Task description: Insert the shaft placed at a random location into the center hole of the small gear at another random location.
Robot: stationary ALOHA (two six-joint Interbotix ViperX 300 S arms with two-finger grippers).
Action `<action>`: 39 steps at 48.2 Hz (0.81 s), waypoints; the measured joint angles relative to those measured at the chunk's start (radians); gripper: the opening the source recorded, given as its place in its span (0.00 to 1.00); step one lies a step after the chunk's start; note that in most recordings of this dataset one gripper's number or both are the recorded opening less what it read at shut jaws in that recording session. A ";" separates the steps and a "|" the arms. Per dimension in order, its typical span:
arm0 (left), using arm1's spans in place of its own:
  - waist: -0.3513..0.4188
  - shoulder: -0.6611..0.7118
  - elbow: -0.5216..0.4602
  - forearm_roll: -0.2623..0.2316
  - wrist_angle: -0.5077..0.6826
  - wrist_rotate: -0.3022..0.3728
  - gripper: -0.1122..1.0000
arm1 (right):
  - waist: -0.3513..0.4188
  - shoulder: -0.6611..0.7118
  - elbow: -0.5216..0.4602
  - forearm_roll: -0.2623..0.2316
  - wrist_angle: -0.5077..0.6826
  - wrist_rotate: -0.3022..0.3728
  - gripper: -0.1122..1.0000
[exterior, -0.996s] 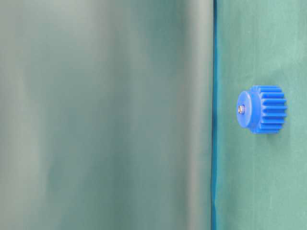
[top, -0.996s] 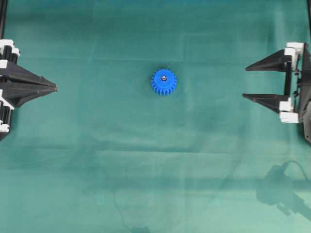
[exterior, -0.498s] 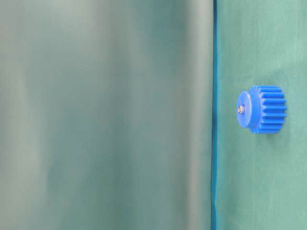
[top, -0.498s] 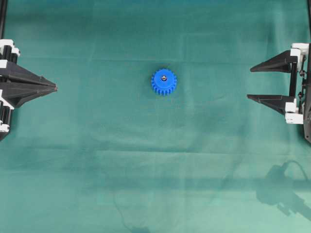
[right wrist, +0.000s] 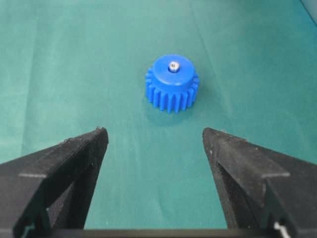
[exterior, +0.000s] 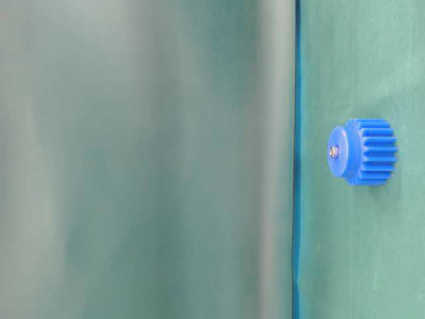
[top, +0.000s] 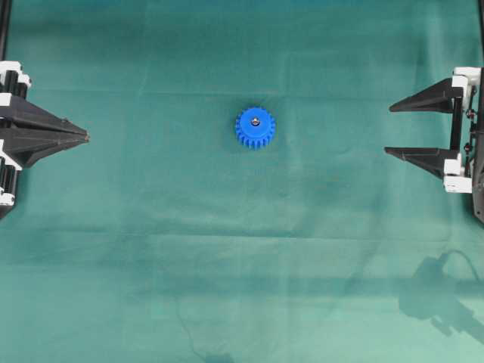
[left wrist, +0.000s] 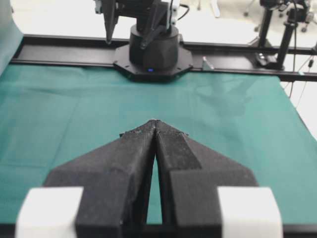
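The small gear stands alone mid-table, bright blue, hub up. A silvery shaft sits in its center hole, with only its shiny tip showing. The right wrist view looks straight at the gear and the shaft tip. The table-level view shows the gear with the shaft end at the hub. My left gripper is shut and empty at the far left, its tips meeting. My right gripper stands wide open at the far right, well away from the gear, with nothing between its fingers.
Green cloth covers the whole table. The right arm's black base and a black rail stand at the table's far edge in the left wrist view. An arm's shadow lies on the cloth at the lower right.
The right gripper has drawn back a little to the right, away from the gear, during the first half second, then stopped. The left gripper, gear and shaft have not moved.
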 measured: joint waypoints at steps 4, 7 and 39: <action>0.000 0.000 0.000 0.002 -0.002 0.000 0.10 | 0.000 0.000 0.000 0.000 0.000 0.000 0.80; 0.000 -0.002 0.000 0.000 -0.002 0.000 0.10 | 0.000 0.000 0.000 0.000 0.000 0.000 0.80; 0.000 -0.002 0.015 0.000 0.003 0.000 0.10 | 0.000 0.032 0.002 0.003 0.026 0.011 0.80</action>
